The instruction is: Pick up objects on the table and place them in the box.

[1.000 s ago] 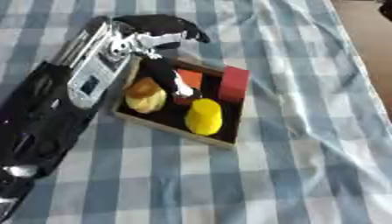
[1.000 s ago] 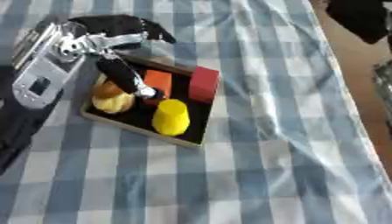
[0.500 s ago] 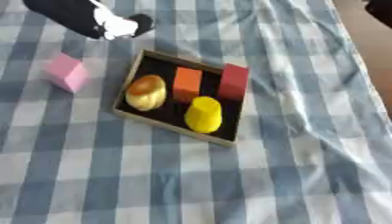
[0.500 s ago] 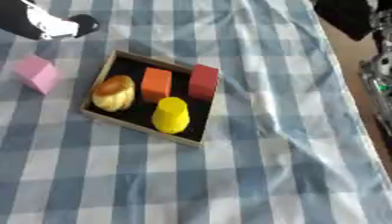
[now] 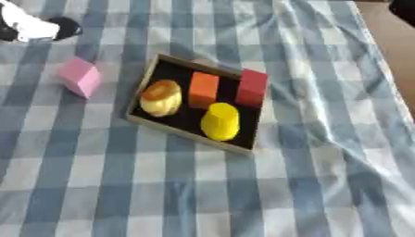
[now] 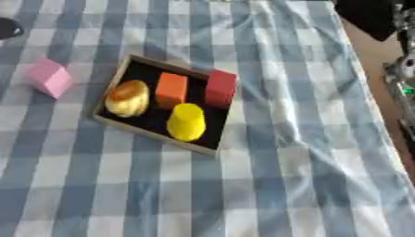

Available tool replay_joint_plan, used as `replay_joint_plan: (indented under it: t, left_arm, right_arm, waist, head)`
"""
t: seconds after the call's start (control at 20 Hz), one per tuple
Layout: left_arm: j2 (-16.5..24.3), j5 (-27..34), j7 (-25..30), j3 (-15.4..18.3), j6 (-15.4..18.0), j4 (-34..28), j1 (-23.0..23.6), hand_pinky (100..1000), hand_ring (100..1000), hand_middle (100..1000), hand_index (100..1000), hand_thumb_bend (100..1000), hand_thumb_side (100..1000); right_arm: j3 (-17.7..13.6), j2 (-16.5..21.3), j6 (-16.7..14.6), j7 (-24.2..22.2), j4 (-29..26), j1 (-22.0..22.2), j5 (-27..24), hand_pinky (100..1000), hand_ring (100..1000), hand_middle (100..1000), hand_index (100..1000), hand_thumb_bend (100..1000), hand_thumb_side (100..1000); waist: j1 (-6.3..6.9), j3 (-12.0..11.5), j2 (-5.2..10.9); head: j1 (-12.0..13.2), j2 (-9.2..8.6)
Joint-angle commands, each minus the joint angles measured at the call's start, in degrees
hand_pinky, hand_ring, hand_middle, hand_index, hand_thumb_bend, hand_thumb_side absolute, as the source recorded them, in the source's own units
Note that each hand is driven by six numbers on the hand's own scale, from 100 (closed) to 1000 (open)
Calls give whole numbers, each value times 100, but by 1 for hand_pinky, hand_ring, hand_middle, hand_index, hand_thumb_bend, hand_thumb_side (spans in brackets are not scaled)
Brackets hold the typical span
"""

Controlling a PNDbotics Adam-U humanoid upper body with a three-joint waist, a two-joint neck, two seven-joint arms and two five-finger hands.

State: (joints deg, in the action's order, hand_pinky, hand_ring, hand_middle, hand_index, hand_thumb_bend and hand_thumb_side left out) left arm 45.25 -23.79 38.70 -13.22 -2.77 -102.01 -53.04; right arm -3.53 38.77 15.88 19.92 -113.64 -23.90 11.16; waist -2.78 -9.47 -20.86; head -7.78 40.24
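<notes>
I see the box on the checked cloth, holding a red block, orange block, yellow cylinder and a brownish-yellow rounded piece. A pink cube lies near the box's left side, apart from it. My left hand shows only partly at the upper left corner; I cannot tell how its fingers stand.

The left hand showed, a black-and-white shape at the upper left corner of the left eye view. Its fingers were too blurred to read. The right hand showed partly at the upper right edge.
</notes>
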Motion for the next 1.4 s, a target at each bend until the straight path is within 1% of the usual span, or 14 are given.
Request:
replay_joint_plan:
  t: [0.05, 0.1, 0.15, 0.2, 0.25, 0.4, 0.45, 0.5, 0.65, 0.8, 1.0, 1.2, 1.25, 1.4]
  left_arm:
    - [488, -8, 16, 100, 319, 127, 161, 965, 933, 879, 903, 565, 303]
    - [566, -61, 19, 88, 394, 179, 270, 966, 933, 880, 906, 571, 308]
    - [633, -104, 33, 65, 461, 230, 372, 966, 934, 883, 917, 621, 271]
    - [683, -129, 50, 40, 530, 280, 457, 968, 937, 886, 924, 609, 315]
    - [720, -145, 74, 11, 598, 329, 524, 970, 939, 888, 926, 628, 308]
    - [746, -263, 157, -52, 792, 465, 594, 976, 944, 894, 930, 677, 263]
    - [733, -326, 182, -68, 846, 516, 587, 975, 940, 904, 920, 714, 229]
    - [713, -403, 195, -84, 902, 567, 572, 974, 936, 904, 918, 726, 220]
    - [622, -529, 215, -130, 1035, 731, 512, 970, 923, 880, 900, 720, 203]
    - [501, -570, 249, -164, 1105, 917, 395, 965, 913, 849, 901, 661, 206]
    - [351, -573, 271, -211, 1150, 1144, 242, 957, 907, 844, 914, 632, 206]
    - [262, -642, 420, -333, 1234, 1281, 104, 957, 910, 850, 917, 666, 176]
    - [247, -700, 477, -370, 1256, 1316, 71, 960, 914, 857, 920, 688, 175]
    - [204, -955, 712, -482, 1310, 1470, -9, 962, 917, 862, 923, 711, 153]
  right_arm:
    - [-82, 218, 12, 9, -95, -33, 34, 802, 749, 551, 704, 263, 336]
    - [-79, 218, 15, 5, -95, -35, 33, 802, 749, 551, 704, 264, 336]
    - [-75, 220, 17, 0, -95, -38, 32, 802, 749, 551, 704, 270, 334]
    - [-72, 221, 19, -4, -95, -39, 31, 802, 749, 551, 704, 266, 336]
    - [-69, 222, 23, -8, -95, -39, 30, 802, 749, 551, 704, 266, 336]
    - [-59, 211, 34, -19, -95, -43, 23, 802, 749, 551, 704, 267, 336]
    - [-53, 207, 35, -24, -95, -44, 20, 802, 749, 551, 704, 267, 336]
    - [-49, 205, 35, -29, -95, -45, 17, 802, 749, 551, 704, 267, 337]
    - [-50, 200, 42, -30, -95, -40, 12, 802, 749, 551, 703, 268, 336]
    - [-48, 195, 46, -29, -95, -36, 3, 802, 750, 551, 703, 267, 337]
    - [-45, 183, 53, -27, -95, -28, -6, 802, 750, 551, 703, 267, 338]
    - [-40, 180, 54, -24, -95, -32, -11, 801, 749, 551, 702, 269, 338]
    - [-38, 177, 52, -24, -95, -36, -12, 801, 749, 551, 702, 270, 338]
    - [-30, 171, 47, -27, -95, -44, -15, 801, 749, 550, 702, 270, 338]
  waist:
    - [-79, -3, 224]
    - [-86, -1, 223]
    - [-93, 0, 222]
    - [-99, -1, 223]
    - [-106, -3, 224]
    - [-131, -6, 234]
    - [-141, -6, 238]
    - [-150, -6, 240]
    - [-172, -2, 238]
    - [-187, 7, 229]
    - [-187, 22, 214]
    - [-171, 36, 204]
    - [-166, 40, 202]
    - [-150, 58, 194]
  head:
    - [43, -76]
    - [59, -88]
    - [73, -98]
    - [83, -101]
    - [91, -110]
    - [106, -127]
    - [110, -129]
    - [114, -132]
    - [127, -152]
    - [134, -169]
    - [97, -182]
    - [67, -175]
    - [65, -178]
    - [74, -184]
